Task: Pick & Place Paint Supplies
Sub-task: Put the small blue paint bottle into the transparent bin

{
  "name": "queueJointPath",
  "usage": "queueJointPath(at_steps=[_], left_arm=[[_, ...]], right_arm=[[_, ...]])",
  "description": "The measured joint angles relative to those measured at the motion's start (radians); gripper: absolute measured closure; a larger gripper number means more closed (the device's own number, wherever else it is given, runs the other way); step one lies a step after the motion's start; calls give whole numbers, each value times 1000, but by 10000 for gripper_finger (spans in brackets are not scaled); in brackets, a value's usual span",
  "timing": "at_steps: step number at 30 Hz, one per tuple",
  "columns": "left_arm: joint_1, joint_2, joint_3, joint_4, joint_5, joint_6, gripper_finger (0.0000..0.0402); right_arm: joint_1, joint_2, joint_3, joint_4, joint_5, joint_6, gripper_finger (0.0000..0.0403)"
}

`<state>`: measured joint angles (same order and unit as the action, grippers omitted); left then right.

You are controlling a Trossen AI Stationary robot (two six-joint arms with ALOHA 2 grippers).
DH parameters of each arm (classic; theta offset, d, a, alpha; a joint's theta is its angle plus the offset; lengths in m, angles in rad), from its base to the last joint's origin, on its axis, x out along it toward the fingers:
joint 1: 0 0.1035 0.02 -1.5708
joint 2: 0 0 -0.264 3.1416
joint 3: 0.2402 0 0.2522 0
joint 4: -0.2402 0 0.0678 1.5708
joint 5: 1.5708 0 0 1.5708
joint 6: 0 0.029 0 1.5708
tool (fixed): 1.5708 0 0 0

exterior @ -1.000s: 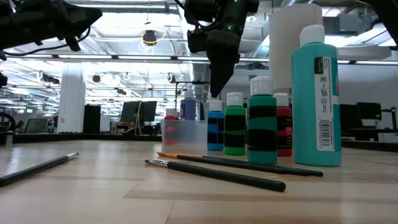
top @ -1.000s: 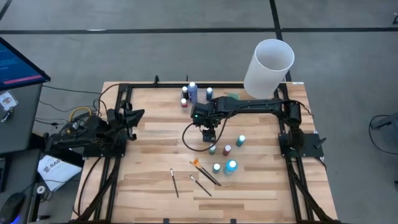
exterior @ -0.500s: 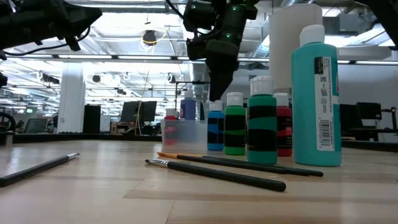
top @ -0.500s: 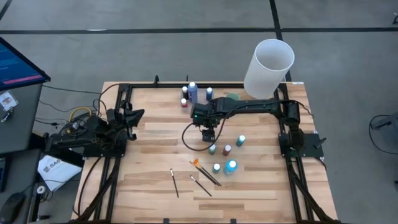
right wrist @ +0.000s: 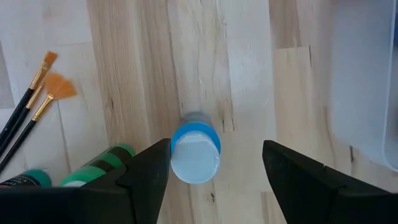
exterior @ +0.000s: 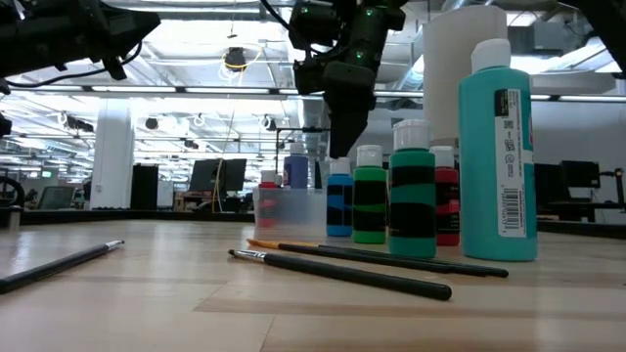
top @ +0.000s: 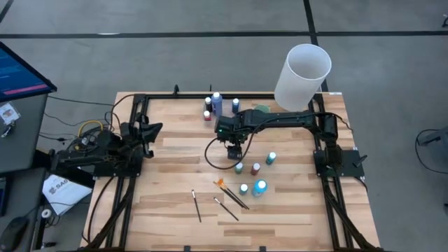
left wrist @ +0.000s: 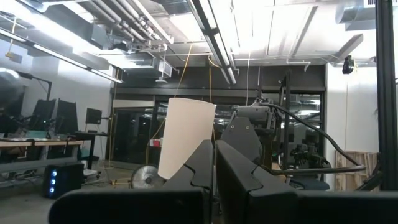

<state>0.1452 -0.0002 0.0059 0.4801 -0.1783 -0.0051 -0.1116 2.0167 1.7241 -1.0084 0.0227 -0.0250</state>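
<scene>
- We see the right pincer [right wrist: 214, 171] above the middle of the wooden surface [top: 175, 189], fingers spread wide, straddling the upright blue paint bottle [right wrist: 194, 154] without touching it.
- Green bottles [right wrist: 93, 168] stand just beside it; two brushes [right wrist: 31, 106] lie nearby.
- The left pincer [left wrist: 213, 180], fingers pressed together and empty, waits at the surface's left edge.

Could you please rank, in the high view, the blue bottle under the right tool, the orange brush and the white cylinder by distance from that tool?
1. Blue bottle: just below the open right tool.
2. Orange brush: farther toward the table's front edge.
3. White cylinder: farthest, at the back right corner.
</scene>
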Motion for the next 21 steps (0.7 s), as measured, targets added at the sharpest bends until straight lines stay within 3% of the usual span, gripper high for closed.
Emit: queueJointPath(at_steps=[13, 21], left_arm=[[0, 0, 0, 0, 0, 0, 400], [0, 0, 0, 0, 0, 0, 400]], right_arm=[[14, 0, -1, 0, -12, 25, 154], [12, 1, -78, 49, -19, 26, 154]])
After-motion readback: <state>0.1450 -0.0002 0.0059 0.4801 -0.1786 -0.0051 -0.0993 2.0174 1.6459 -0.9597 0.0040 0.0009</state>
